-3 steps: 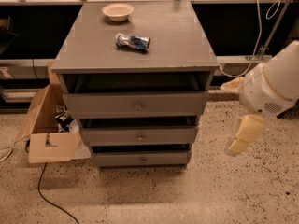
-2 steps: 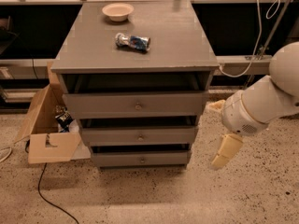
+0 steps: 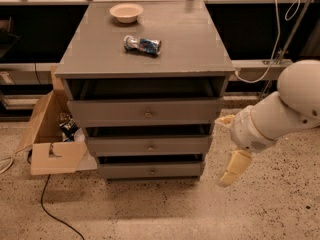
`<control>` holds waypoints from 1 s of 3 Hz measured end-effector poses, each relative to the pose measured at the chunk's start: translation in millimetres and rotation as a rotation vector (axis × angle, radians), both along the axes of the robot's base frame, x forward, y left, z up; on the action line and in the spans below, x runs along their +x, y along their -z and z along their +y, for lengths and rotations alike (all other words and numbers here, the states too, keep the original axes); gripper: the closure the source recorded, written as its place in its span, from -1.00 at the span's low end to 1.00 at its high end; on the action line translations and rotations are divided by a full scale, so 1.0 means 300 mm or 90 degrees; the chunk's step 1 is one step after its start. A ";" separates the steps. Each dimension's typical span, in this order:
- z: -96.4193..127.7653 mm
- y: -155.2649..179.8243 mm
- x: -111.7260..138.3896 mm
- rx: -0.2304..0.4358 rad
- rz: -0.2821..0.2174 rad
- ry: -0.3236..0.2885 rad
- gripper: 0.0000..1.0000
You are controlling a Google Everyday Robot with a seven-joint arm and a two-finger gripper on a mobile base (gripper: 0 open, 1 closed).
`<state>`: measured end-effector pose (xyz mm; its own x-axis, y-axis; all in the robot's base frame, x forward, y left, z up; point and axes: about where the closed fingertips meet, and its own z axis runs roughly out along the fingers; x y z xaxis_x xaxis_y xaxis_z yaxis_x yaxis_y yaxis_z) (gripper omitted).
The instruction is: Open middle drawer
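— Fingers are spread wide and hold nothing. The gripper hangs low, just off the table's right front corner, beside the drawer fronts and touching none of them.

— And the middle drawer?

— Left of the gripper, between the taller top drawer and the shorter bottom drawer. It looks pushed in.

— Where to take hold?

— The small round knob at its centre; the flat front offers nothing else. I judge it hard and smooth, likely to slip unless pinched squarely. The wooden drawer should be stiff and slide straight out.

— Farther back?

— On the table top lie a crushed can and, beyond it, a bowl.
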<state>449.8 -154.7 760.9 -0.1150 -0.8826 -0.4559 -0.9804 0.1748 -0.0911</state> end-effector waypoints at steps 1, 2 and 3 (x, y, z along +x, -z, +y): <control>0.054 0.222 0.021 0.029 0.011 -0.040 -1.00; 0.135 0.474 0.068 0.039 0.017 -0.085 -1.00; 0.250 0.745 0.171 0.050 0.020 -0.124 -1.00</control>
